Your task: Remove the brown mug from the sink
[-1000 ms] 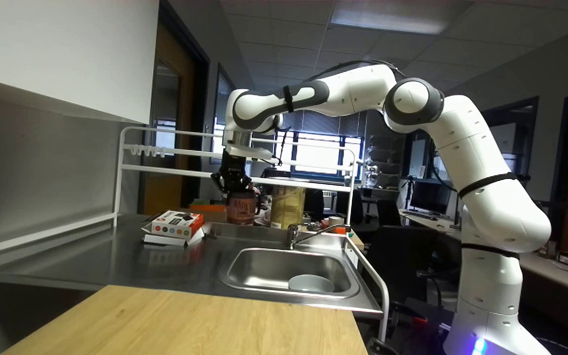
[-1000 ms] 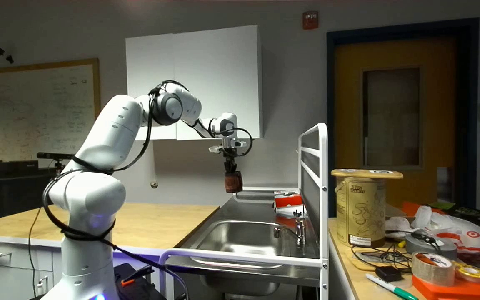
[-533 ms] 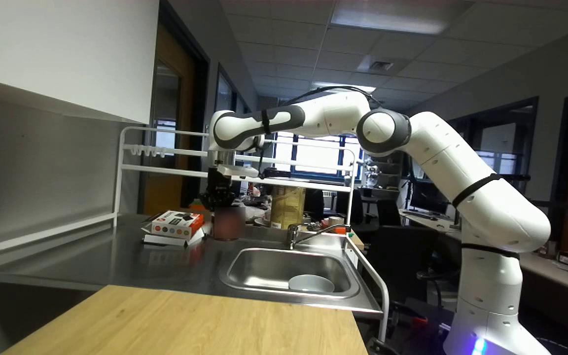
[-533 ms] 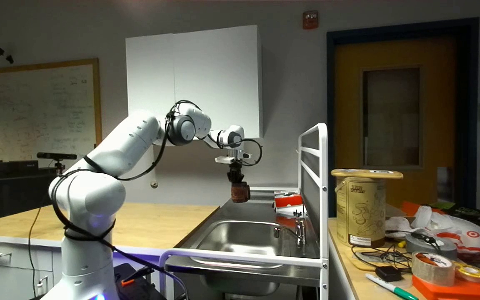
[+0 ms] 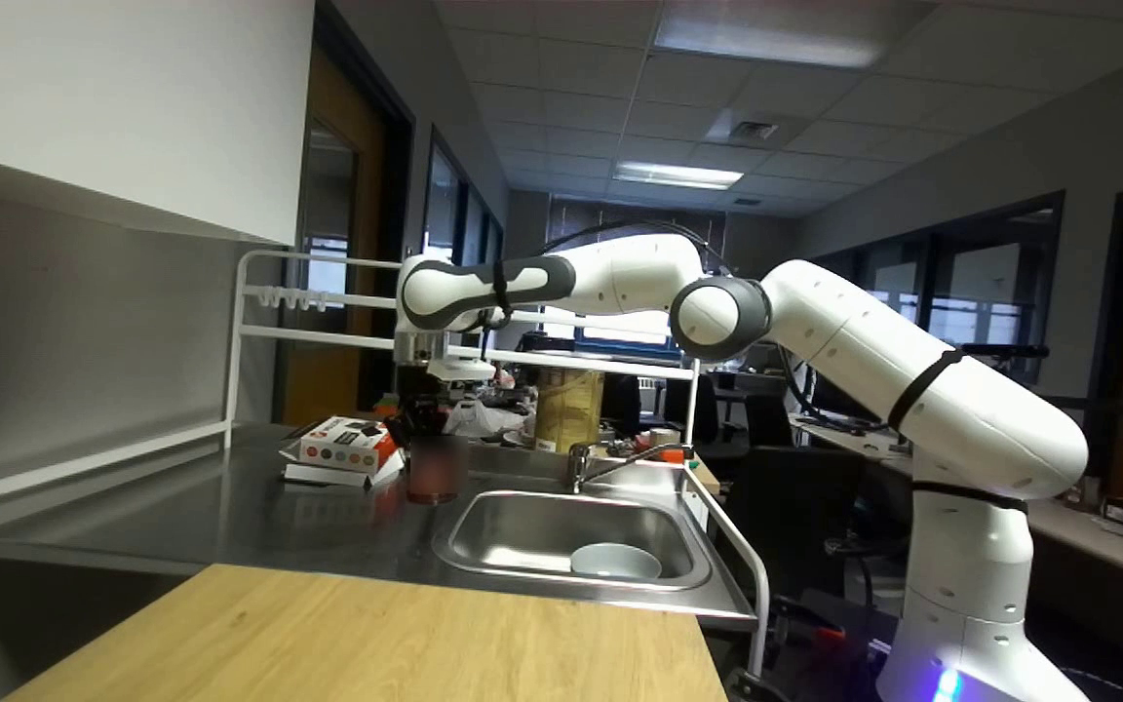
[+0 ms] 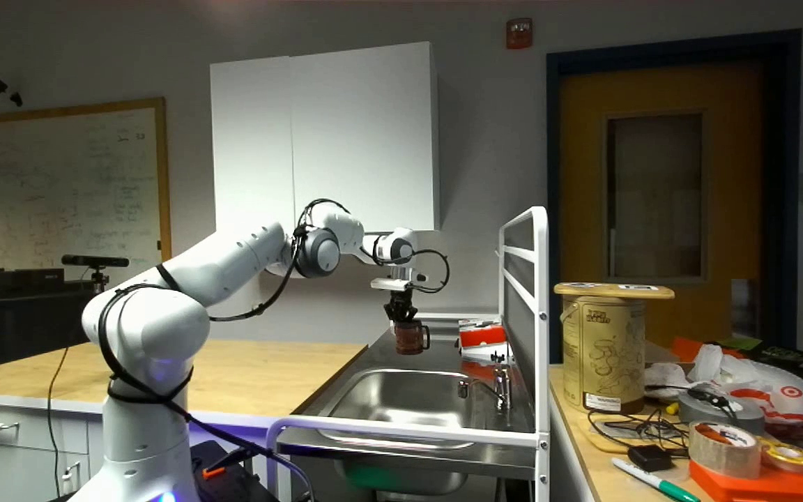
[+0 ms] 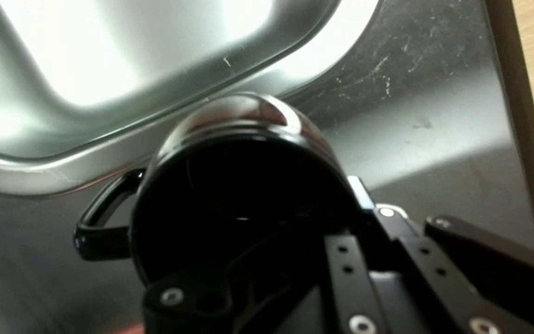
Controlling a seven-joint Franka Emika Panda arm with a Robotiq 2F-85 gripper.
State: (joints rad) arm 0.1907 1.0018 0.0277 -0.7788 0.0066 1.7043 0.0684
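We see the reddish-brown cylindrical mug [image 6: 410, 339] with its black loop handle [image 7: 102, 243] roughly upright and outside the stainless steel sink [image 7: 327, 51], over the grey metal surface [image 7: 424, 130] just beside the rim. In an exterior view the mug's body [image 5: 436, 475] is blurred, and its top melts into the dark shape above it. Whether its base touches the surface, we cannot tell. In the wrist view its inside is so black that we can hardly separate wall from floor, and dark linkages cover its near side. In the sink, a pale grey rounded object [image 5: 615, 560] shows only in part, its lower portion hidden by the near rim. The white jointed robot arm [image 6: 227, 261] is cut off at its base in both exterior views. On the surface near the mug lies a red and white cardboard box [image 5: 347, 444].

The black two-fingered end effector [image 7: 359, 221] is drawn nearly together, gripping the mug by its wall on the side away from the handle. We see one pale-tipped finger [image 7: 362, 194] against the outside; the inner fingertip is lost in the dark opening.
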